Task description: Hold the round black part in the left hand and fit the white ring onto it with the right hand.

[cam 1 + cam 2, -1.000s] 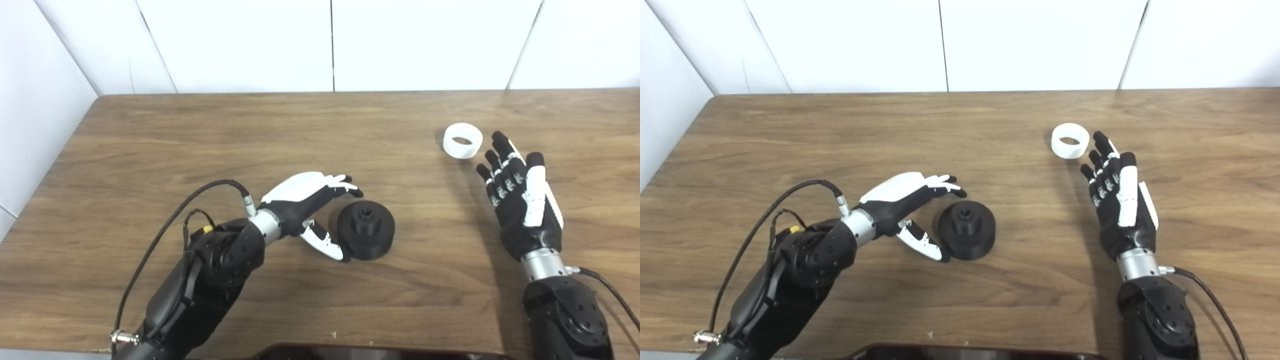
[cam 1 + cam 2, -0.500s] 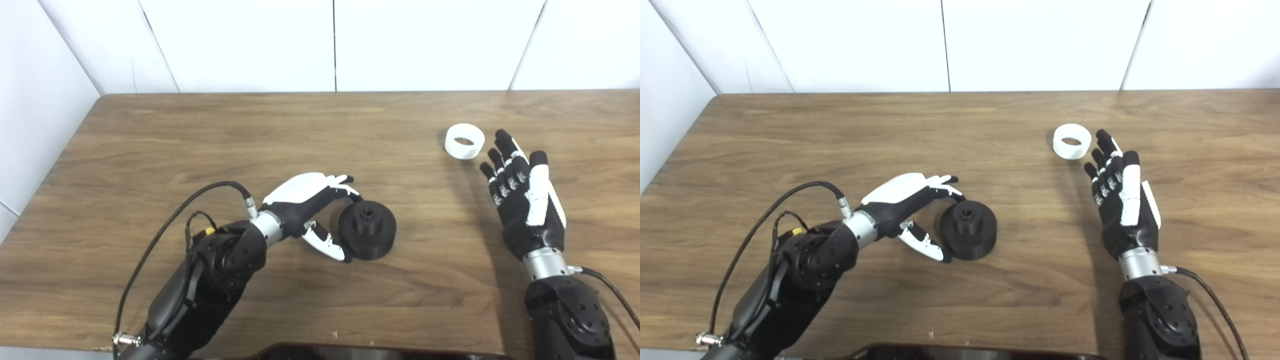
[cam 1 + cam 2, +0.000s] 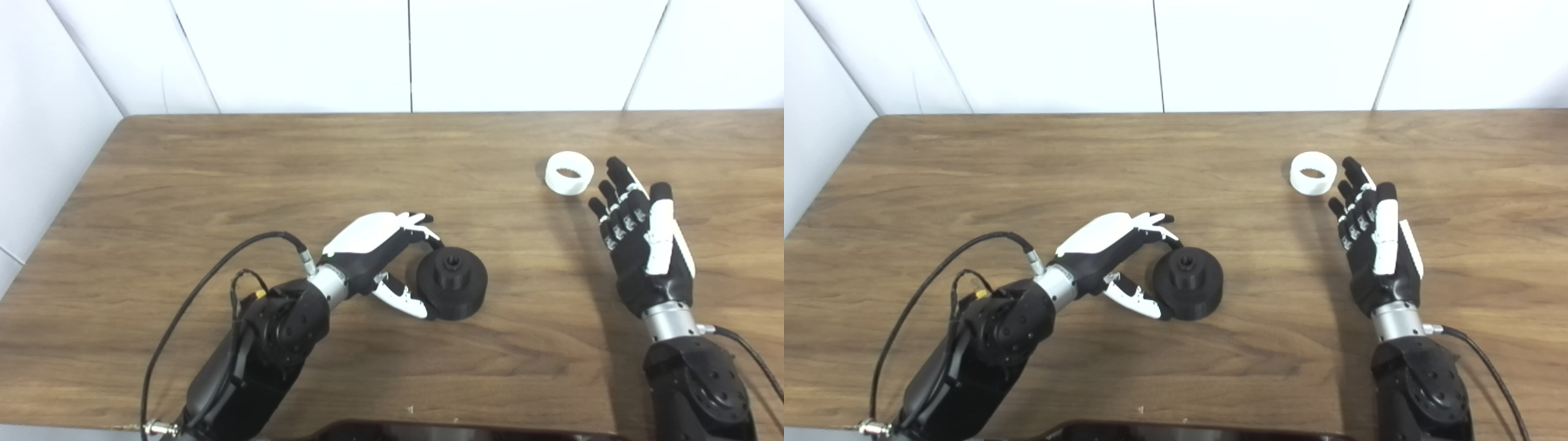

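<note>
A: What has changed on the left since a second ago?

B: The left hand (image 3: 373,245) has crept a little toward the round black part (image 3: 452,283). Its fingers (image 3: 416,223) now curl over the part's far-left edge, and the thumb (image 3: 404,300) lies against its near-left edge. A second ago there was a small gap on both sides.

A: So is it gripping the part?

B: Not clenched on it. The fingers are apart and cupped round the left side, with the part sitting on the table (image 3: 245,171) between fingertips and thumb. Whether they press on it or only touch, I can't quite tell from this angle. The part itself has hardly moved, perhaps nudged slightly right.

A: And on the right?

B: The right hand (image 3: 643,245) has barely shifted. It is held edge-up above the table, fingers (image 3: 618,196) straight and spread, grasping nothing.

A: Where is the white ring?

B: The white ring (image 3: 569,173) lies flat on the table, opening upward, just beyond and to the left of the right fingertips, near them but not touching. It lies where it did before, well apart from the black part.
</note>
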### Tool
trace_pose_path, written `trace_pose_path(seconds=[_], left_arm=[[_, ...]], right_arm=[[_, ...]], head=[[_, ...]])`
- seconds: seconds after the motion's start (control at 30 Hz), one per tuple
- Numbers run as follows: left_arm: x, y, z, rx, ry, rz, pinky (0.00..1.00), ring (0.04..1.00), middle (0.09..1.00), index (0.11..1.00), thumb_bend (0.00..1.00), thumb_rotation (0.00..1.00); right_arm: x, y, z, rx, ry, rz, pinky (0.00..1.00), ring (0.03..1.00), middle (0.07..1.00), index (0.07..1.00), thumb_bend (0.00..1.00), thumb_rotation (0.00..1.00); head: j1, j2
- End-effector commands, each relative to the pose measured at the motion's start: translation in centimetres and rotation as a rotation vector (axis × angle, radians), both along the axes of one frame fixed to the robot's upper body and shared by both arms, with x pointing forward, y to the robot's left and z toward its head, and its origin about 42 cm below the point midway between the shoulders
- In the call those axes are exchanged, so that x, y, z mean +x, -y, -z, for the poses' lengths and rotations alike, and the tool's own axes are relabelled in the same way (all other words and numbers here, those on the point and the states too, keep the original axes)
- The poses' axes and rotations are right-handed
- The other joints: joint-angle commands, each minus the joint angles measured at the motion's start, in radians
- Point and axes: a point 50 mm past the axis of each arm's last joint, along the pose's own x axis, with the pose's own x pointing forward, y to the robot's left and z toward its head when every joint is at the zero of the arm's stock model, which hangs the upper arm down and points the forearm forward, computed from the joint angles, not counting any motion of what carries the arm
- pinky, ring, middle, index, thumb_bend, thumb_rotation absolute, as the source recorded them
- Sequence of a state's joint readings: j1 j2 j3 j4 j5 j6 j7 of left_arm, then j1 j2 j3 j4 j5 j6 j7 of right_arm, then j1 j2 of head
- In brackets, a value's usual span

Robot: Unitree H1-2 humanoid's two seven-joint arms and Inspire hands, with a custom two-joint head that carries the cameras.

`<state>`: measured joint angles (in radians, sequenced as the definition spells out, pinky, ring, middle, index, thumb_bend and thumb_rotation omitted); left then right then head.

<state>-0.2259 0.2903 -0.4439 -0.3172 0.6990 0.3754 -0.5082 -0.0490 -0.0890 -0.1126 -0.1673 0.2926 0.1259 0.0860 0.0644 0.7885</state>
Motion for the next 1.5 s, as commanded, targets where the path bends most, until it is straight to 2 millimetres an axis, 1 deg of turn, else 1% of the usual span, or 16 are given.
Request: trace_pose_path(seconds=[0.0, 0.3, 0.33, 0.4, 0.43, 0.47, 0.5, 0.53, 0.57, 0.63, 0.67, 0.7, 0.87, 1.0, 1.33, 1.47], left_arm=[[-0.1, 0.4, 0.5, -0.010, -0.011, 0.024, 0.84, 1.000, 0.968, 0.723, 0.80, 0.24], [-0.1, 0.5, 0.5, -0.005, 0.000, 0.013, 0.82, 1.000, 0.965, 0.718, 0.78, 0.24], [-0.1, 0.5, 0.5, -0.006, -0.001, 0.012, 0.82, 1.000, 0.965, 0.718, 0.78, 0.24], [-0.1, 0.5, 0.5, -0.011, 0.000, 0.012, 0.82, 1.000, 0.962, 0.715, 0.79, 0.24], [-0.1, 0.5, 0.5, -0.014, -0.001, 0.012, 0.82, 1.000, 0.962, 0.716, 0.79, 0.23], [-0.1, 0.5, 0.5, -0.016, -0.002, 0.012, 0.82, 1.000, 0.962, 0.717, 0.79, 0.23], [-0.1, 0.5, 0.5, -0.017, -0.005, 0.012, 0.82, 1.000, 0.962, 0.718, 0.79, 0.23], [-0.1, 0.5, 0.6, -0.018, -0.007, 0.012, 0.82, 1.000, 0.963, 0.719, 0.79, 0.23], [-0.1, 0.5, 0.6, -0.018, -0.008, 0.013, 0.82, 1.000, 0.962, 0.718, 0.79, 0.23], [-0.1, 0.5, 0.7, -0.018, -0.009, 0.015, 0.82, 1.000, 0.962, 0.719, 0.79, 0.22], [-0.1, 0.5, 0.7, -0.018, -0.010, 0.016, 0.82, 1.000, 0.963, 0.720, 0.80, 0.22], [-0.1, 0.5, 0.7, -0.018, -0.011, 0.017, 0.82, 1.000, 0.964, 0.721, 0.80, 0.22], [-0.1, 0.6, 0.7, -0.020, -0.009, 0.018, 0.81, 1.000, 0.959, 0.723, 0.80, 0.22], [-0.1, 0.6, 0.7, -0.016, -0.013, 0.019, 0.81, 1.000, 0.961, 0.727, 0.80, 0.22], [-0.2, 0.5, 0.7, -0.021, -0.023, 0.021, 0.82, 1.000, 0.968, 0.733, 0.80, 0.21], [-0.1, 0.5, 0.8, -0.026, -0.028, 0.018, 0.83, 1.000, 0.971, 0.732, 0.80, 0.22]], right_arm=[[0.7, -0.2, -1.8, -0.006, 0.083, -0.024, 0.99, 1.000, 1.000, 0.931, 0.56, 1.00], [0.9, -0.1, -2.1, -0.032, 0.078, -0.017, 0.99, 1.000, 0.998, 0.925, 0.57, 1.00], [1.0, 0.0, -2.2, -0.050, 0.080, -0.006, 0.98, 1.000, 0.991, 0.916, 0.57, 0.97], [1.3, 0.2, -2.5, -0.128, 0.091, 0.021, 0.93, 0.984, 0.969, 0.889, 0.57, 0.82], [1.5, 0.6, -2.9, -0.219, 0.096, 0.048, 0.92, 0.969, 0.955, 0.878, 0.55, 0.72], [1.8, 1.0, -3.3, -0.335, 0.103, 0.077, 0.89, 0.944, 0.933, 0.856, 0.55, 0.61], [2.2, 1.4, -3.8, -0.443, 0.111, 0.105, 0.88, 0.929, 0.917, 0.842, 0.56, 0.54], [2.7, 1.7, -4.4, -0.542, 0.120, 0.137, 0.88, 0.916, 0.900, 0.826, 0.59, 0.47], [3.1, 2.0, -4.9, -0.625, 0.124, 0.162, 0.89, 0.913, 0.891, 0.805, 0.65, 0.43], [4.1, 2.4, -5.8, -0.732, 0.130, 0.190, 0.90, 0.915, 0.890, 0.796, 0.68, 0.42], [4.7, 2.6, -6.3, -0.771, 0.132, 0.194, 0.89, 0.922, 0.901, 0.779, 0.72, 0.38], [5.2, 2.7, -6.6, -0.795, 0.133, 0.198, 0.89, 0.924, 0.905, 0.774, 0.74, 0.36], [7.8, 3.3, -8.3, -0.907, 0.143, 0.180, 0.89, 0.940, 0.924, 0.755, 0.81, 0.32], [9.2, 3.3, -9.3, -0.974, 0.142, 0.161, 0.86, 0.945, 0.926, 0.749, 0.84, 0.33], [11.2, 3.0, -9.6, -1.025, 0.111, 0.119, 0.89, 0.959, 0.927, 0.740, 0.89, 0.39], [11.9, 2.8, -9.6, -1.046, 0.096, 0.098, 0.90, 0.971, 0.935, 0.741, 0.89, 0.39]], head=[[0.001, 0.000], [0.002, 0.000], [0.002, 0.000], [0.002, 0.000], [0.002, 0.001], [0.001, 0.001], [-0.002, 0.000], [-0.002, 0.000], [-0.002, 0.000], [-0.003, -0.002], [-0.003, -0.003], [-0.003, -0.003], [-0.003, -0.005], [-0.004, -0.005], [-0.008, -0.006], [-0.007, -0.007]])
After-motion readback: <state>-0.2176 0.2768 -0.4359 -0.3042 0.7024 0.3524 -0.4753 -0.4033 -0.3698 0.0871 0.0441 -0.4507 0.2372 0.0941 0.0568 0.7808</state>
